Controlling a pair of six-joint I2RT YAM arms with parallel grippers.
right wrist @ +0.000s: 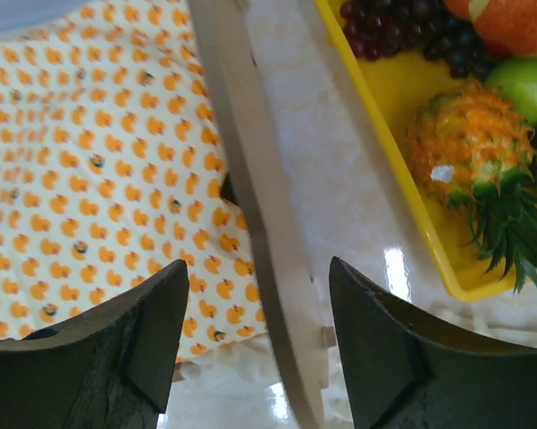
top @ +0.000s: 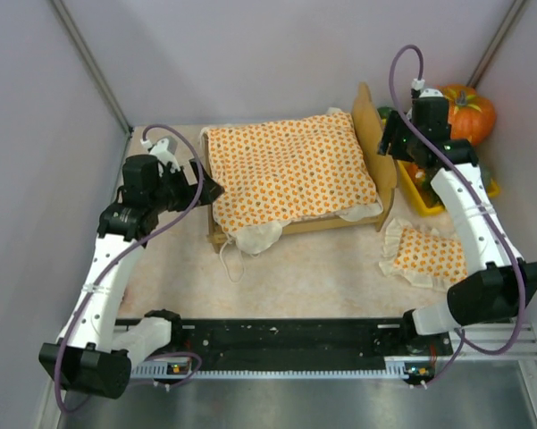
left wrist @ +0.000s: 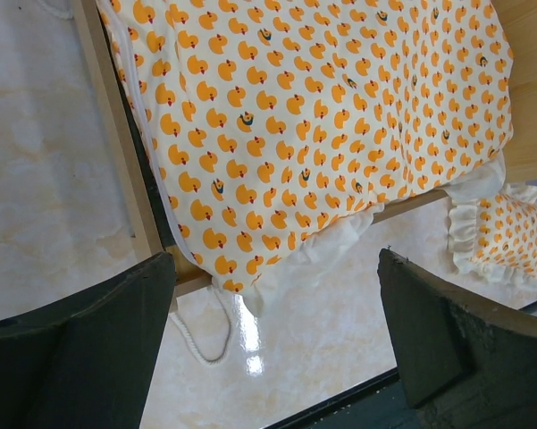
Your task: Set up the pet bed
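The pet bed [top: 326,223] stands mid-table, its tall rounded headboard [top: 367,114] at the right end. An orange-dotted bedspread [top: 286,170] covers it, and white ruffle hangs over the front rail. My left gripper [top: 210,189] hovers open at the bed's left end; in the left wrist view the left gripper [left wrist: 275,259] has only the bedspread's corner [left wrist: 250,259] and bare table under it. My right gripper [top: 386,143] is at the headboard. In the right wrist view the right gripper [right wrist: 257,264] stands open astride the headboard's edge [right wrist: 250,161], with a gap on each side.
A small orange-dotted pillow [top: 426,254] lies on the table right of the bed. A yellow tray [top: 422,198] of toy fruit and a pumpkin [top: 467,112] sit behind the headboard. A white cord [top: 230,265] trails from the bed's front left corner. Walls close in on three sides.
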